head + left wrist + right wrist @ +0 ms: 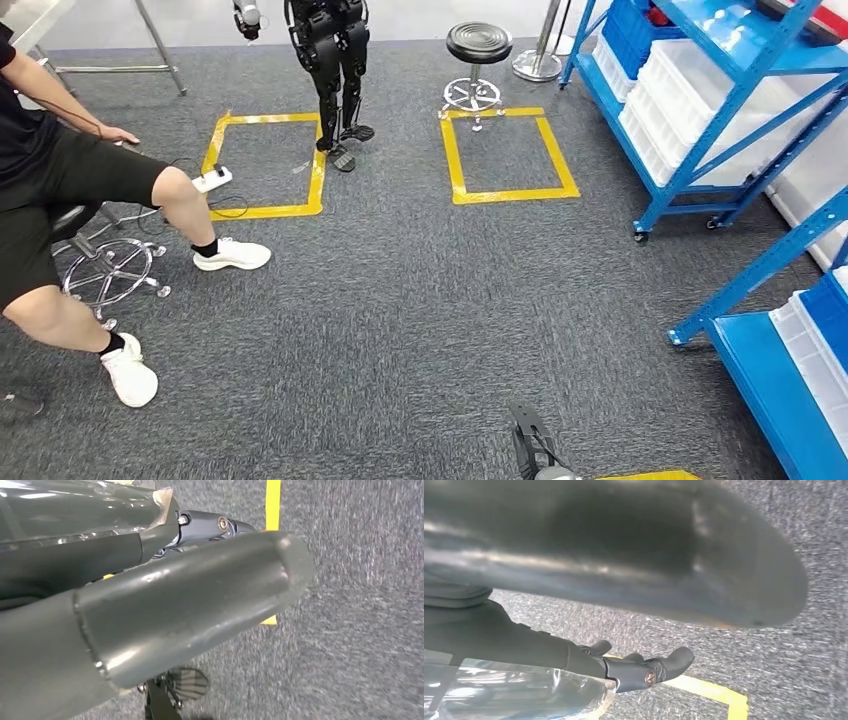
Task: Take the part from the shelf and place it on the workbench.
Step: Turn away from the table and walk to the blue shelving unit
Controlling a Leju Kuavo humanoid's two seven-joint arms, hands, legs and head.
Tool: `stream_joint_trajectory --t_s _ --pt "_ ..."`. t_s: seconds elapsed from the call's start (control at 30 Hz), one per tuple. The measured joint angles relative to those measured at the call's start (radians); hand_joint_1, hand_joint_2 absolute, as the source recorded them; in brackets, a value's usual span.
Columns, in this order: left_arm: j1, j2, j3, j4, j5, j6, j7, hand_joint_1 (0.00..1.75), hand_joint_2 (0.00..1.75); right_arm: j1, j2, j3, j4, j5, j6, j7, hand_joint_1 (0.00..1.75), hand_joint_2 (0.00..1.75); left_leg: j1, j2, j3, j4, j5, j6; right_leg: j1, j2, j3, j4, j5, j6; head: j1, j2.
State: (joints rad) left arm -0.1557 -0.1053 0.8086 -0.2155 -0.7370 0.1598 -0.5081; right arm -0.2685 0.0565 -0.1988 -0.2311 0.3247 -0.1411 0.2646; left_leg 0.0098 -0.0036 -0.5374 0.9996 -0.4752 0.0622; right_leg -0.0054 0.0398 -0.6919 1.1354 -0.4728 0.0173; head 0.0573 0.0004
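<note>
– Grey carpet is all over the floor. What is on the right of the head view?

– A blue shelf with white boxes and blue boxes on it. Another blue shelf is at the lower right.

– Where is the part?

– I cannot tell which thing it is. The boxes are too far off to see inside.

– What is the left hand doing?

– It hangs over the carpet by a yellow tape line. Its thumb and dark fingers are apart, and it holds nothing.

– And the right hand?

– Same. Its fingers bend a little, away from the thumb, with nothing in them.

– Who is at the left?

– A person sits on a stool. At the top, a black robot stands by a yellow tape square. A black stool is near a second square.
</note>
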Motion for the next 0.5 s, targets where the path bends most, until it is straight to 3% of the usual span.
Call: stream_joint_trajectory --t_s 0.07,0.1,0.13,0.17,0.23,0.3,0.37,0.43,0.5 --pt "0.011 0.001 0.032 0.000 0.038 0.016 -0.019 0.00 0.00 -0.016 0.005 0.009 0.000 0.015 0.006 0.013 0.00 0.00 -0.003 0.029 -0.004 0.000 0.000 0.002 -0.003 -0.023 -0.055 0.122 -0.053 0.001 0.002 0.000" --pt "0.015 0.001 0.049 0.000 0.053 0.023 -0.025 0.00 0.00 -0.022 0.006 0.012 0.000 0.023 0.011 0.022 0.00 0.00 -0.004 0.043 -0.005 0.001 0.000 0.001 -0.006 -0.027 -0.062 0.147 -0.060 0.007 0.002 0.000" --pt "0.017 0.001 0.065 0.000 0.065 0.030 -0.028 0.00 0.00 -0.029 0.007 0.015 0.000 0.029 0.016 0.030 0.00 0.00 -0.004 0.056 -0.005 0.001 0.000 0.001 -0.010 -0.031 -0.048 0.133 -0.052 0.017 0.002 0.000" --pt "0.019 0.002 0.078 0.000 0.071 0.034 -0.031 0.00 0.00 -0.035 0.006 0.017 0.000 0.034 0.021 0.037 0.00 0.00 -0.004 0.068 -0.004 0.001 -0.001 -0.001 -0.013 -0.041 -0.014 0.080 -0.033 0.027 0.002 0.000" --pt "0.020 0.003 0.098 0.000 0.078 0.039 -0.033 0.00 0.00 -0.049 0.007 0.019 0.000 0.040 0.027 0.044 0.00 0.00 -0.007 0.088 0.000 0.003 -0.006 -0.009 -0.015 -0.095 0.071 -0.060 0.008 0.038 0.003 0.000" --pt "0.021 0.005 0.110 0.000 0.079 0.040 -0.035 0.00 0.00 -0.063 0.007 0.022 0.000 0.042 0.029 0.045 0.00 0.00 -0.013 0.108 0.006 0.005 -0.014 -0.022 -0.009 -0.128 0.108 -0.126 0.026 0.029 0.000 0.000" --pt "0.021 0.006 0.119 0.000 0.080 0.040 -0.036 0.00 0.00 -0.070 0.005 0.025 0.000 0.043 0.030 0.046 0.00 0.00 -0.012 0.128 0.012 0.004 -0.018 -0.034 -0.006 -0.107 0.106 -0.130 0.030 0.015 -0.002 0.000" --pt "0.021 0.006 0.124 0.000 0.081 0.040 -0.036 0.00 0.00 -0.071 0.004 0.027 0.000 0.044 0.031 0.047 0.00 0.00 -0.004 0.098 0.007 0.024 -0.037 -0.046 -0.015 -0.083 0.107 -0.135 0.036 0.002 -0.003 0.000" --pt "0.024 0.007 0.129 0.000 0.085 0.042 -0.036 0.00 0.00 -0.075 0.003 0.031 0.000 0.050 0.034 0.048 0.00 0.00 0.003 0.033 -0.035 0.119 -0.097 -0.054 -0.020 -0.057 0.108 -0.138 0.041 -0.018 -0.005 0.000"
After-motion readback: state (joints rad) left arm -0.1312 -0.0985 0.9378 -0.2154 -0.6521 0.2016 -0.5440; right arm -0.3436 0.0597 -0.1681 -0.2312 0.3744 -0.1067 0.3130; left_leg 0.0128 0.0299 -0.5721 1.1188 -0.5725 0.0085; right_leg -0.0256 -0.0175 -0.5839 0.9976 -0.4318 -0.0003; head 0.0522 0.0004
